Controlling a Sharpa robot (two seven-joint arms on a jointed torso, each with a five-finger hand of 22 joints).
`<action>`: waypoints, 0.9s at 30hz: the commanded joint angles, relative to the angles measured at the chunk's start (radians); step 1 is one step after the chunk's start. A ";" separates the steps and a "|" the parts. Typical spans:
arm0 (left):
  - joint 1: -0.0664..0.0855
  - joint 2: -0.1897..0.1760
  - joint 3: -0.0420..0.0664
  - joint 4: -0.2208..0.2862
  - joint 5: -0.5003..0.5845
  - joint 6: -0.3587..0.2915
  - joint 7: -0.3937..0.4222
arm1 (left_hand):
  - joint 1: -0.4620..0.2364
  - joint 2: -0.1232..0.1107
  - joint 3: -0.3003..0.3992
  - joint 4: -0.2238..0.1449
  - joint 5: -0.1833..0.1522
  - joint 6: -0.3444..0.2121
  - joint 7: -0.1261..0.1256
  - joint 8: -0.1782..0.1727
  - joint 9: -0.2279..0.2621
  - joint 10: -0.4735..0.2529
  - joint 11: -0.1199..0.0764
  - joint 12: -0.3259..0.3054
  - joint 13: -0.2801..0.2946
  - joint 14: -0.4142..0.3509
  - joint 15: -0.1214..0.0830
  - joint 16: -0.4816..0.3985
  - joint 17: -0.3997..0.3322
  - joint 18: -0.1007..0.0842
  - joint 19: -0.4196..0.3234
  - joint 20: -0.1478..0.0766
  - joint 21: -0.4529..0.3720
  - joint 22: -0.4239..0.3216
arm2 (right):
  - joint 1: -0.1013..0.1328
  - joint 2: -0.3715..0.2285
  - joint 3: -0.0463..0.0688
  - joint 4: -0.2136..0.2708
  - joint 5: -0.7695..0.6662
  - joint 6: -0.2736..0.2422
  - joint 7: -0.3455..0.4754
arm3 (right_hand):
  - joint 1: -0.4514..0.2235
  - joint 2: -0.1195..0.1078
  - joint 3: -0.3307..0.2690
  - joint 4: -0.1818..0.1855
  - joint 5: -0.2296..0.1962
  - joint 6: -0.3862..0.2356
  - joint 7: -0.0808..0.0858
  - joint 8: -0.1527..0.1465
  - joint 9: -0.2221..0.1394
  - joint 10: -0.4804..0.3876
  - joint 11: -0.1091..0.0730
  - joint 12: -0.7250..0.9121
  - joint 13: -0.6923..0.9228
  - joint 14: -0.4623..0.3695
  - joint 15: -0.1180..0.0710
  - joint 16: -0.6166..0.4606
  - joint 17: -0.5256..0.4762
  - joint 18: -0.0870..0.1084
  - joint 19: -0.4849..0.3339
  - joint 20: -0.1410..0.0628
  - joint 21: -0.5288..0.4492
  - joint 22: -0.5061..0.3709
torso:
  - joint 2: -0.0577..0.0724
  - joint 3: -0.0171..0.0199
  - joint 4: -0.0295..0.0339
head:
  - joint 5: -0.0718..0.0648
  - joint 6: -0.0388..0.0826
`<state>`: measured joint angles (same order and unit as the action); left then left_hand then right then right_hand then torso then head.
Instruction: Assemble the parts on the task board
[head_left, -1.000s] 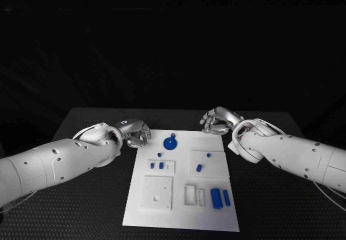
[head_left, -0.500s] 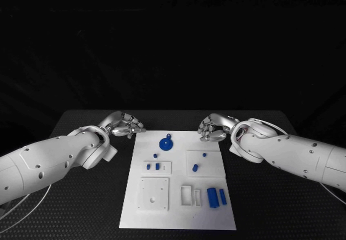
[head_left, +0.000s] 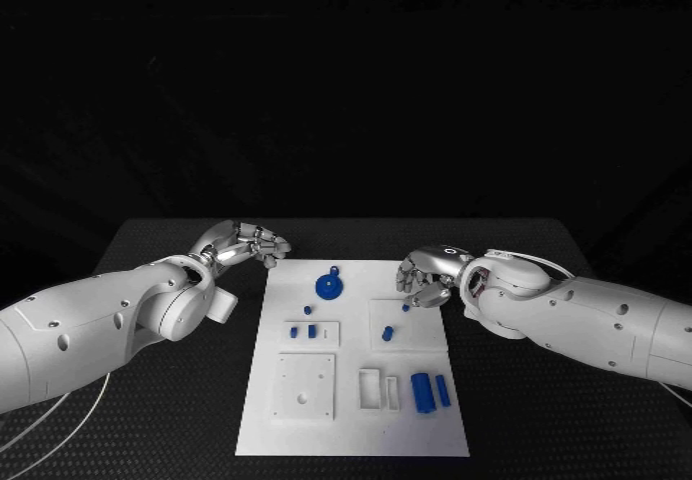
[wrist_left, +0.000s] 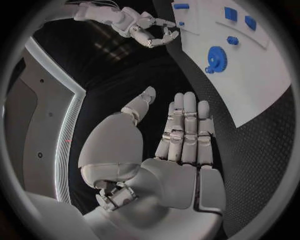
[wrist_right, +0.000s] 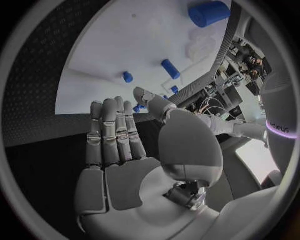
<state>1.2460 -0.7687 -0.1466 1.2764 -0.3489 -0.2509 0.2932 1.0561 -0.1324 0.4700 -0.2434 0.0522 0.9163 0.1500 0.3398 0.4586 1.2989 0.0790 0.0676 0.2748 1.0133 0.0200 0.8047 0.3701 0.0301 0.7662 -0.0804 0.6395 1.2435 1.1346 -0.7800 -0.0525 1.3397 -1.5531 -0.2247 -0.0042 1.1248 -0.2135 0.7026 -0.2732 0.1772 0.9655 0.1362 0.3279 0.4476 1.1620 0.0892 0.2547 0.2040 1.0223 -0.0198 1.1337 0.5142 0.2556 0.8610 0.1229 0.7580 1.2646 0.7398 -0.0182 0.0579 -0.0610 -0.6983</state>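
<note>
The white task board (head_left: 433, 435) lies in the middle of the black table. A blue gear (head_left: 330, 287) sits near its far edge, and the left wrist view shows this gear (wrist_left: 217, 58) too. Small blue pegs (head_left: 312, 330) stand in the left plate, and others (head_left: 389, 331) in the right plate. Two blue blocks (head_left: 423, 392) lie near the front right. My left hand (head_left: 245, 243) hovers off the board's far left corner, fingers partly curled and holding nothing (wrist_left: 181, 135). My right hand (head_left: 428, 275) hangs over the board's right edge by a small peg (head_left: 405, 308), palm bare (wrist_right: 125, 150).
Bare black table (head_left: 159, 250) surrounds the board on all sides. A white square plate with a hole (head_left: 306, 385) and a narrow white slotted holder (head_left: 372, 388) sit on the board's near half. My thick white forearms (head_left: 577, 320) flank the board.
My left hand has risen near the board's far left corner. My right hand has come nearer and in over the board's right edge.
</note>
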 joint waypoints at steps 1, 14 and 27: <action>0.000 -0.002 0.001 0.006 0.049 0.028 0.034 | 0.002 0.009 -0.001 -0.007 0.005 -0.003 -0.005 0.004 0.000 -0.001 -0.002 0.001 0.001 0.004 0.005 -0.008 -0.001 -0.004 -0.004 0.005 -0.006 0.000 | -0.007 -0.004 -0.003 0.001 -0.088 0.028 -0.026 | 0.003 -0.006 0.005 0.002 -0.001 0.005 0.001 0.002 -0.002 0.009 0.000 -0.007 -0.003 0.005 0.003 0.004 -0.002 0.006 0.010 0.000 -0.006 -0.001 | 0.001 -0.0005 -0.0003 | -0.001 -0.001; 0.000 -0.005 0.001 0.004 0.056 0.025 0.029 | -0.002 0.010 -0.001 -0.008 0.005 -0.007 -0.002 0.002 -0.001 -0.010 0.002 -0.001 -0.001 0.009 0.007 -0.023 0.002 -0.003 -0.003 0.008 -0.011 0.002 | -0.023 -0.006 -0.006 0.009 -0.089 0.030 -0.027 | -0.009 -0.024 0.001 0.011 0.003 0.000 0.004 -0.003 -0.006 0.016 0.003 -0.029 -0.012 0.004 0.006 0.004 -0.006 0.006 0.010 0.001 -0.009 0.001 | 0.002 0.0012 -0.0015 | -0.002 -0.009; 0.000 -0.003 0.001 0.000 0.061 0.029 0.019 | -0.004 0.013 0.000 -0.008 0.006 -0.009 -0.001 0.002 -0.001 -0.012 0.003 0.000 -0.001 0.011 0.008 -0.030 0.005 -0.002 -0.002 0.009 -0.013 0.003 | -0.028 0.012 -0.007 0.006 -0.101 0.026 -0.028 | 0.004 -0.014 0.021 0.020 -0.014 0.018 -0.004 0.005 -0.006 0.048 -0.004 -0.040 -0.014 0.006 0.000 0.008 -0.009 0.006 0.015 -0.001 -0.012 0.003 | 0.002 0.0008 -0.0008 | 0.001 -0.013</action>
<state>1.2456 -0.7732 -0.1468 1.2750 -0.2981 -0.2367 0.3053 1.0527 -0.1289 0.4695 -0.2484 0.0523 0.9163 0.1500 0.3398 0.4583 1.2954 0.0824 0.0676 0.2745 1.0203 0.0269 0.7782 0.3740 0.0299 0.7627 -0.0767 0.6302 1.2455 1.1082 -0.7702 -0.0587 1.3456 -1.6314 -0.2095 -0.0284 1.1205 -0.2276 0.7198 -0.2511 0.1651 0.9782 0.1305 0.3279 0.4423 1.2040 0.0838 0.2184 0.1906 1.0239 -0.0181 1.1381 0.5062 0.2557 0.8681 0.1229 0.7502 1.2663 0.7414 -0.0171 0.0572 -0.0616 -0.7098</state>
